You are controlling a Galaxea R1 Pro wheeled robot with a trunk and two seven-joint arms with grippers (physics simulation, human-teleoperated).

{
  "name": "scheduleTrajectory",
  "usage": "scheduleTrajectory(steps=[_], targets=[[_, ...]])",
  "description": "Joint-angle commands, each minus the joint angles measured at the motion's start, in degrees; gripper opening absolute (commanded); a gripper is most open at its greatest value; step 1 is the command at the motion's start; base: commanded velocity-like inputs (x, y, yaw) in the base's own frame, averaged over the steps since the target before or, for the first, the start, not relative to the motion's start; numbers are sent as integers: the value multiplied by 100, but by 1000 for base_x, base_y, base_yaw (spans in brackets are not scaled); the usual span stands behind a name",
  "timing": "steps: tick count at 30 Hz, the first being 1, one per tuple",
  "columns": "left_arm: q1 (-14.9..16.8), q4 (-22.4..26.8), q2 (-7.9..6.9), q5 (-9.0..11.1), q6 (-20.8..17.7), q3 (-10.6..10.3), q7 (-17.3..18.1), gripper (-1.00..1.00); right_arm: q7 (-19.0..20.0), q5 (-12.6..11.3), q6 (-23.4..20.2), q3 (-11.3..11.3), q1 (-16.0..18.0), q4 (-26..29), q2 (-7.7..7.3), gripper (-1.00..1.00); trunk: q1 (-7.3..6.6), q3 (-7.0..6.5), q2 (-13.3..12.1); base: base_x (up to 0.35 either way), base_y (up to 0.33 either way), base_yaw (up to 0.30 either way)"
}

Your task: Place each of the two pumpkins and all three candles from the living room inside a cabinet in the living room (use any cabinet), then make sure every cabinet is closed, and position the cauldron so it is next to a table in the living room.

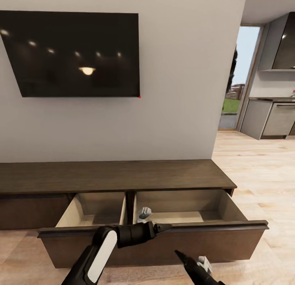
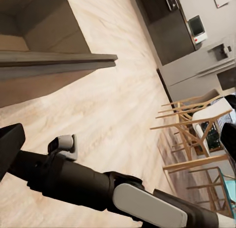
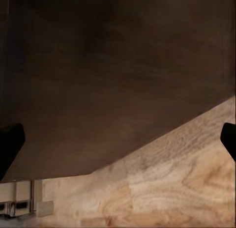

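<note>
Wood floor (image 1: 262, 182) nearest, w/ right tool (image 1: 192, 262) low beside the cabinet (image 1: 114, 176) front, tips spread, nothing between. Left tool (image 1: 162, 227) hangs at the pulled-out drawer (image 1: 164, 235) lip, prob. to push it shut; can't tell if spread or pressed. Drawer insides look bare; something pale at the divider, unclear. Beyond: TV (image 1: 71, 53) on wall, kitchen (image 1: 270, 117) past the doorway.
</note>
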State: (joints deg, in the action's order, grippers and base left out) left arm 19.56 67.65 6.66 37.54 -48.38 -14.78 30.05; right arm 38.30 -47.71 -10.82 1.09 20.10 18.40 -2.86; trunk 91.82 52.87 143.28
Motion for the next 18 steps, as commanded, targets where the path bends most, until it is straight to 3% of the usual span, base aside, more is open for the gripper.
scheduleTrajectory(steps=[1,9,13,18], targets=[[4,-63,2,9,97,-123,2,100,-7,16,-8,13,-13,-6,-4,100,-1,6,2,0,0,0],[4,-93,2,8,160,-181,9,100,-64,90,17,28,-23,-92,-1,100,-1,6,2,0,0,0],[4,-94,1,8,162,-180,23,100,-529,101,25,156,-23,-193,12,100,-1,6,2,0,0,0],[4,-96,-6,8,162,-175,27,100,-690,189,98,274,-23,-300,21,100,-1,6,2,0,0,0]])
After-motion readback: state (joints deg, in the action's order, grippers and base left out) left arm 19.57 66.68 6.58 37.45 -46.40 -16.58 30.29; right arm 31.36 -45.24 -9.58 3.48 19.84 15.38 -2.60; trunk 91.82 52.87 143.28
